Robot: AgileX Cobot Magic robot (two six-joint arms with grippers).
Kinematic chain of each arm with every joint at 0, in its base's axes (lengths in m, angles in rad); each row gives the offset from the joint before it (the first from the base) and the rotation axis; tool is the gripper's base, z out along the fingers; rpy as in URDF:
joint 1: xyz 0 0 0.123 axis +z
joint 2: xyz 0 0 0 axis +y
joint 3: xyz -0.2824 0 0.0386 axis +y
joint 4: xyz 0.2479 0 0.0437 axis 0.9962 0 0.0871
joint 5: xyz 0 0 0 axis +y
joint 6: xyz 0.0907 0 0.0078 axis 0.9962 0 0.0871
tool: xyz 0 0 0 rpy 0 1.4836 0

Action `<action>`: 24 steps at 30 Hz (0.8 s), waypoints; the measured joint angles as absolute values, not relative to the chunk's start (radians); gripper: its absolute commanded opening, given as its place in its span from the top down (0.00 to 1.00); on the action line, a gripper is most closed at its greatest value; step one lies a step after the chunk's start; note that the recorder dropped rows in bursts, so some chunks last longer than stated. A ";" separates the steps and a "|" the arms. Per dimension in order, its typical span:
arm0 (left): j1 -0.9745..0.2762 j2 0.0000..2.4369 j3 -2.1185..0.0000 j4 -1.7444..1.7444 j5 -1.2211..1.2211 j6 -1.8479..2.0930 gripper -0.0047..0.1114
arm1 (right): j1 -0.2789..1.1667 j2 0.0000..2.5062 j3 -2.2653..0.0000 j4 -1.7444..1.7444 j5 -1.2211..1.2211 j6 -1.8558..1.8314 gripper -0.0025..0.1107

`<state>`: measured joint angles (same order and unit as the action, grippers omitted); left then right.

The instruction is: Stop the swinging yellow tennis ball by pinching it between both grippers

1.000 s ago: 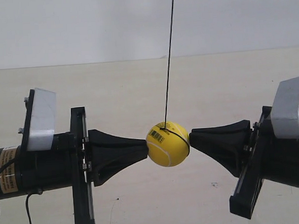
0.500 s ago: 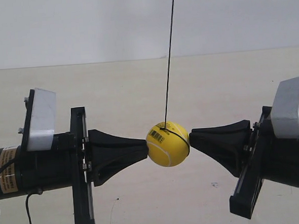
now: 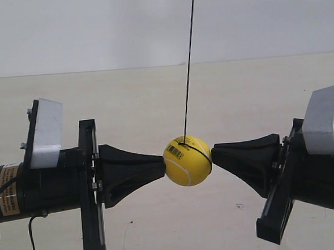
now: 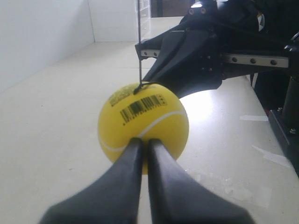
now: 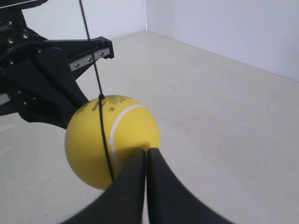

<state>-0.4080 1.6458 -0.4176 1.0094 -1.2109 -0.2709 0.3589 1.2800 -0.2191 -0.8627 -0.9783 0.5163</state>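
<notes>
The yellow tennis ball point(image 3: 187, 160) hangs on a thin black string point(image 3: 188, 61) above the table, held between two black cone tips. In the left wrist view the barcode side of the ball point(image 4: 143, 123) faces me, and my left gripper point(image 4: 144, 141) is shut, its tip pressed against the ball. That matches the arm at the exterior view's left point(image 3: 161, 163). My right gripper point(image 5: 145, 151) is also shut and its tip touches the ball point(image 5: 112, 140) on the opposite side, at the exterior view's right point(image 3: 214, 154). Neither pair of jaws is around the ball.
A pale beige table point(image 3: 154, 103) lies beneath, with white walls point(image 3: 93, 27) behind and a corner in the wrist views. Each wrist view shows the other arm's black plate and cone beyond the ball point(image 4: 196, 56) point(image 5: 42, 79).
</notes>
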 measured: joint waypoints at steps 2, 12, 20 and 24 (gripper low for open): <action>-0.408 1.646 -0.418 1.009 -1.211 -0.271 0.92 | 0.359 1.280 -0.219 -0.863 -0.978 0.516 0.98; -0.408 1.646 -0.418 1.011 -1.211 -0.271 0.92 | 0.359 1.280 -0.219 -0.859 -0.978 0.498 0.98; -0.406 1.646 -0.399 0.856 -1.211 -0.271 0.92 | 0.359 1.276 -0.219 -0.611 -0.793 0.392 0.98; -0.380 1.639 -0.380 0.714 -1.191 -0.271 0.92 | 0.359 1.205 -0.219 -0.484 -0.675 0.349 0.98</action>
